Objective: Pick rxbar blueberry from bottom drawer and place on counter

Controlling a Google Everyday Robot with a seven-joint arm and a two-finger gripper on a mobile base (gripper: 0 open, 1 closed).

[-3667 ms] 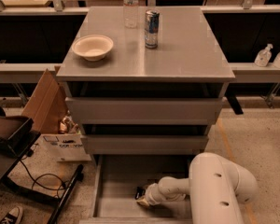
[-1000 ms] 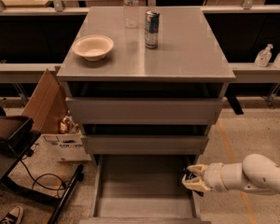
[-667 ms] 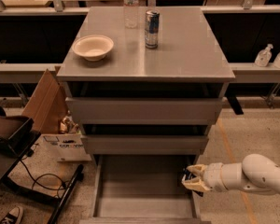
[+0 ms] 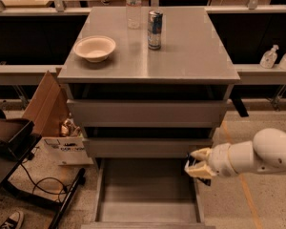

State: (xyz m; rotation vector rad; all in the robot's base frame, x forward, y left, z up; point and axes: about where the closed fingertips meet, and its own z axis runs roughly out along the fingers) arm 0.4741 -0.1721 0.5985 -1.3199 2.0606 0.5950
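Note:
The bottom drawer (image 4: pixel 148 194) is pulled open and its grey floor is bare. My gripper (image 4: pixel 198 168) hangs just above the drawer's right rim, below the middle drawer's right end. Its pale fingers are closed on a small dark thing, the rxbar blueberry (image 4: pixel 205 180), of which only a dark sliver shows under the fingers. The white arm (image 4: pixel 262 154) reaches in from the right. The counter (image 4: pixel 186 51) is the grey cabinet top, well above the gripper.
On the counter stand a blue-silver can (image 4: pixel 155 30), a white bowl (image 4: pixel 94 48) and a clear bottle (image 4: pixel 133 6). A cardboard box (image 4: pixel 45 104) and a black stand (image 4: pixel 9 142) sit left of the cabinet. Two pump bottles (image 4: pixel 269 56) stand on the right shelf.
The gripper has come out of the drawer's inside with the bar and moved to the drawer's right rim. Over the last second it has moved up.

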